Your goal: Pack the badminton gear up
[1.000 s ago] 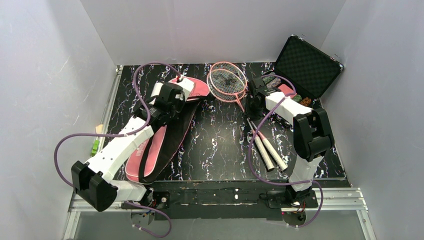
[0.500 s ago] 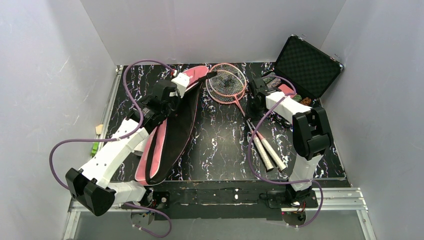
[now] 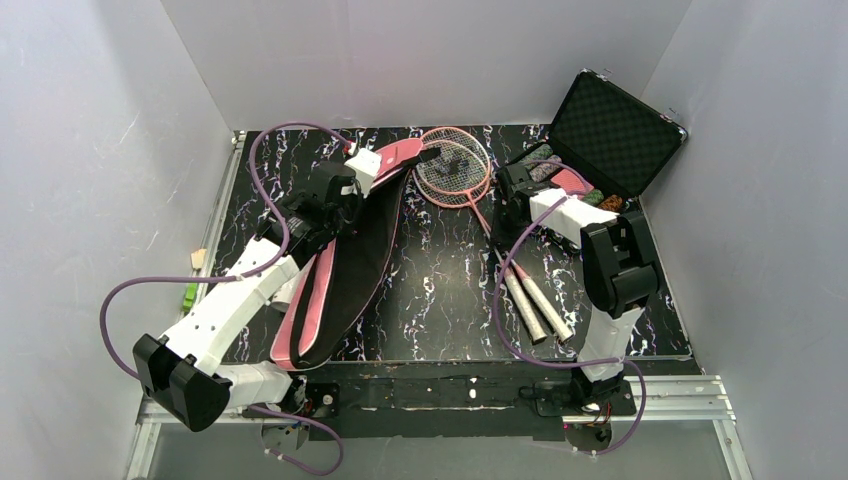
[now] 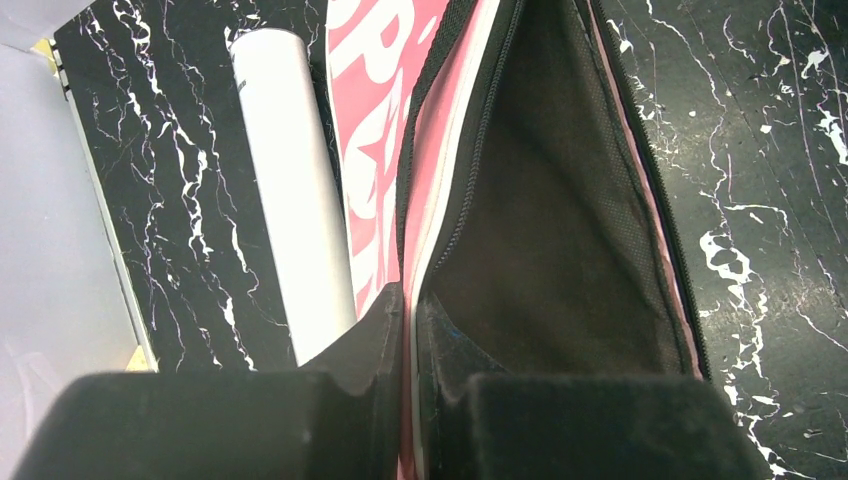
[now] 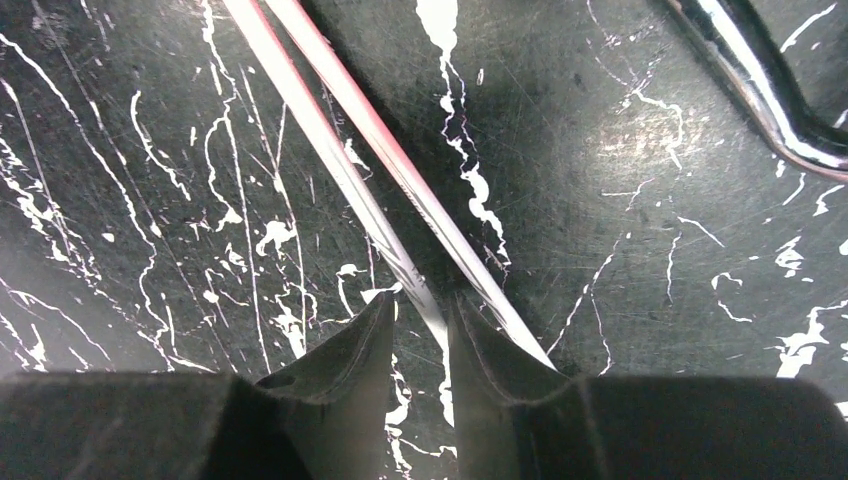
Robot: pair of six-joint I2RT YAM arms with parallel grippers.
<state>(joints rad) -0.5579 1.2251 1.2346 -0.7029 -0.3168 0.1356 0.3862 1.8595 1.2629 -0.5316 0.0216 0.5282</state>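
The left arm had swung the far end of the pink bag [image 3: 340,270] closer to the racket heads [image 3: 455,168], its mouth gaping wider than a second earlier. The left gripper [image 4: 408,300] was pinched tight on the bag's pink rim, and the white tube [image 4: 295,200] lay just beside the bag. The right gripper [image 5: 420,305], fingers narrowly parted, straddled one racket shaft [image 5: 330,150] on the marbled table [image 3: 440,290].
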